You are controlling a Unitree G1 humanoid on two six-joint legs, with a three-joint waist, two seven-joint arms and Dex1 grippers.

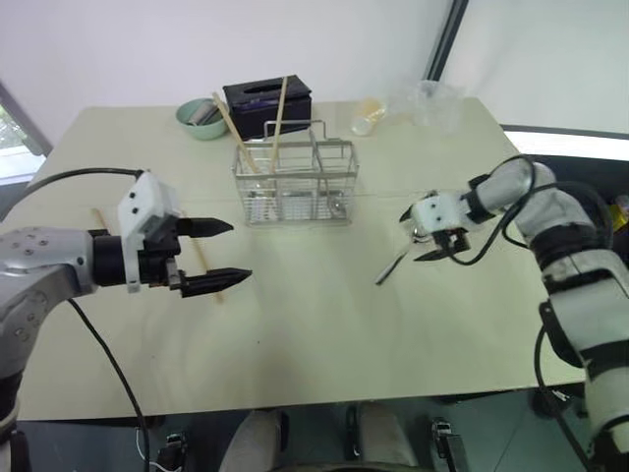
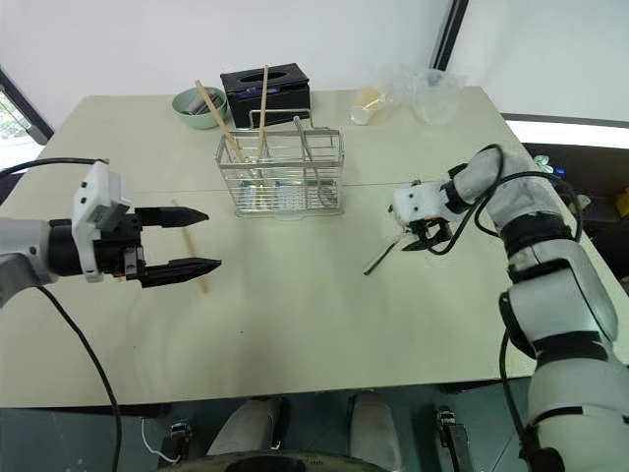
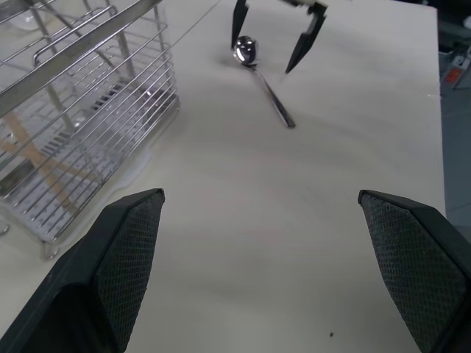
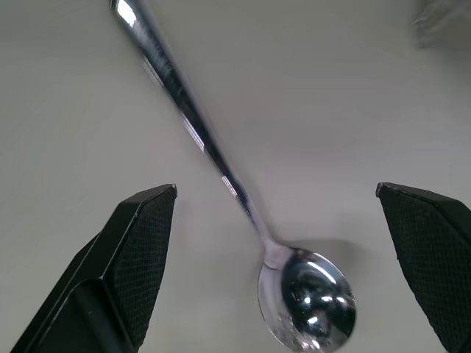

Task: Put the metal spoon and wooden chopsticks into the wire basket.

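Note:
The metal spoon lies on the table right of the wire basket, its bowl towards the far side. My right gripper hangs open just above the spoon's bowl end, one finger on each side of the handle, without touching it. Two wooden chopsticks stand tilted in the basket. Another chopstick lies flat on the table at the left. My left gripper hovers open over that chopstick, pointing right towards the basket, with nothing between its fingers.
A black box and a green bowl stand behind the basket. A plastic cup and a crumpled clear bag sit at the far right. The table's front edge runs close below both arms.

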